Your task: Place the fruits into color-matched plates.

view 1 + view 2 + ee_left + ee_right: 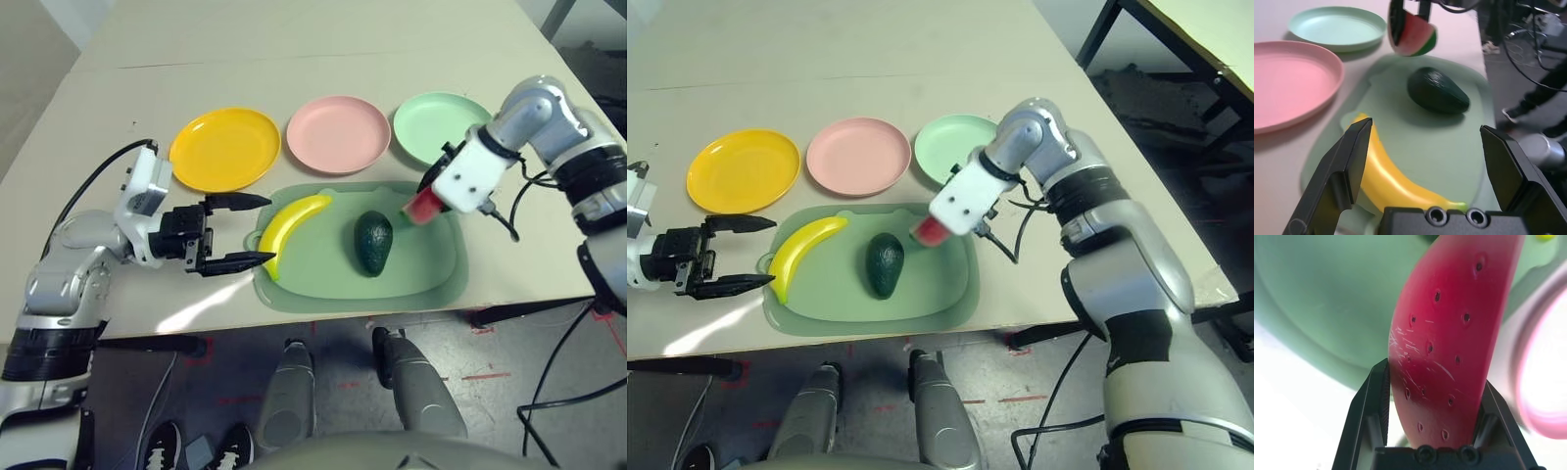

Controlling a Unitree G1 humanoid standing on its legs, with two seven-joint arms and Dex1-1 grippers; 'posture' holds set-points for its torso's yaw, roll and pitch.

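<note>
Watermelon wedge (1413, 34) is being held clear of the pale green mat (431, 279) by the right gripper (427, 201), whose two black fingers are pressing on its flat red faces; the right wrist view is showing the seeded red flesh squeezed between them. The pink plate (338, 132) is sitting in the middle of the row at the far side of the table, between the yellow plate (225, 147) and the mint green plate (436, 125). From the wedge, the pink plate is lying away from the robot and toward its left, past the near rim of the green plate, so the carrying move is probably a short sweep leftward and forward. How high the wedge is hanging above the mat is hard to judge from these views.

The left gripper (233, 232) is hovering just beside the mat's left edge with its fingers spread wide, pointing at the banana (291, 231). The banana is lying on the mat's left part, its long axis running diagonally from near-left to far-right, and its near end is sitting almost between the open fingertips. The left arm is clearly the nearer one for it, and the yellow plate is waiting just beyond. The avocado (372, 242) is resting mid-mat, long axis pointing roughly toward the robot, nearer the right arm.
</note>
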